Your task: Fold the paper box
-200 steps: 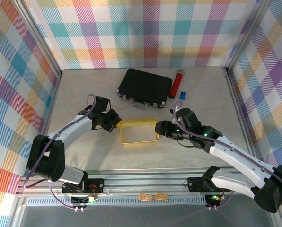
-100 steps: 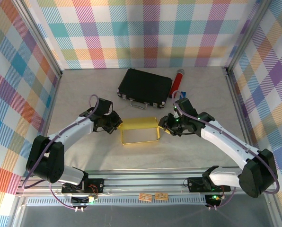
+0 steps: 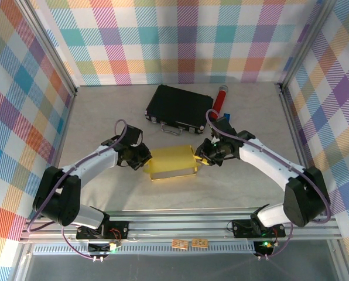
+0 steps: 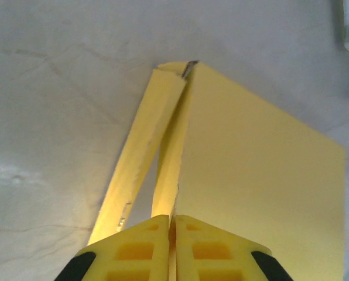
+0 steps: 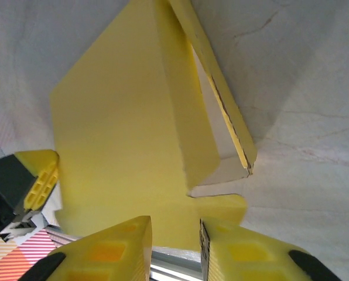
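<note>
bright yellow thin cardboard paper box (image 3: 171, 164) mid-table, an arm at each end.
box lies partly folded, flattish, on the grey table (image 3: 104, 117), in front of the black rectangular hard case (image 3: 179, 108) and apart from it. left gripper (image 4: 171, 221) has its yellow fingers pressed together on the box's left edge, thin card clamped in the seam. right gripper (image 5: 175, 228) at the box's right end, jaws narrowly parted, small yellow tab in line with the gap; cannot tell if the pads touch it. red cylinder (image 3: 220, 100) by the case's right end.
</note>
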Motion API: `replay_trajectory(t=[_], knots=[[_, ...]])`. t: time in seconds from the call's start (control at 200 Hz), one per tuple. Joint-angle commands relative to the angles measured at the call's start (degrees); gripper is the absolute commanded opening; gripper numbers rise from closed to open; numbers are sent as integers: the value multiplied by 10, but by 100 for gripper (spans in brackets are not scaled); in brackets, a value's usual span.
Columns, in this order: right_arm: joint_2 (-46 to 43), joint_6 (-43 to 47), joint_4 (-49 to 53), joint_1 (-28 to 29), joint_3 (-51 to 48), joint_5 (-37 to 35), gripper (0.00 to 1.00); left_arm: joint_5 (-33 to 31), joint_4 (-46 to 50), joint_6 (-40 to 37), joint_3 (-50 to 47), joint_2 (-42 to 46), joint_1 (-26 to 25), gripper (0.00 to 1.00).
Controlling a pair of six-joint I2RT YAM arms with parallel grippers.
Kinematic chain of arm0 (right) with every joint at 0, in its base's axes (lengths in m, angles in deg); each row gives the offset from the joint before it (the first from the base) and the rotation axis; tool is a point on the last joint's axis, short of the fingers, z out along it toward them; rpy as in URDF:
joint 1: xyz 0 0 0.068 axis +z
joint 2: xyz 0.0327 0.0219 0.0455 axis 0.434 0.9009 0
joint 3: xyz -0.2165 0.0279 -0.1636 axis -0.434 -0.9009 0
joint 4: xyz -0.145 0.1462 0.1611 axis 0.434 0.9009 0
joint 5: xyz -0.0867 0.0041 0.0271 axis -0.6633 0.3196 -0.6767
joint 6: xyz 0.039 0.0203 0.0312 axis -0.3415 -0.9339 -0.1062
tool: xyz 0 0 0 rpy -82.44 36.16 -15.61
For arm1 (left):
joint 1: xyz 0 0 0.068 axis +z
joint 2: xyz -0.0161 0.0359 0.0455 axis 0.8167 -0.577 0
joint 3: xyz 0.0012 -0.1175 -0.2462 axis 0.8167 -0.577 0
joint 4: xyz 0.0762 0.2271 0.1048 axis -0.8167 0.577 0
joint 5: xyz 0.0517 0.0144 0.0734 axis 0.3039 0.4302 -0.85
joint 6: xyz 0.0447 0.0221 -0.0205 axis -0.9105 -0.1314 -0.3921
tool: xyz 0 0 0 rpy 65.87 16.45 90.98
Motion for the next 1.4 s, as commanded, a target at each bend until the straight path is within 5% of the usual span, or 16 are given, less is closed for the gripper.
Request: replay_trajectory(t=[0.0,0.225,0.645,1.14,1.395], knots=[[24,46,16,-1,26,9,29,-24,65,-24,-12,-12,-9,11],[69,86,15,-1,37,11,26,-30,80,-43,-3,-17,-13,20],[144,159,8,-2,64,15,37,-58,150,-105,63,1,-14,56],[187,187,-15,-15,73,67,45,-53,85,-142,22,-51,-6,48],[194,205,-21,-20,77,76,51,-66,71,-161,7,-56,-4,36]])
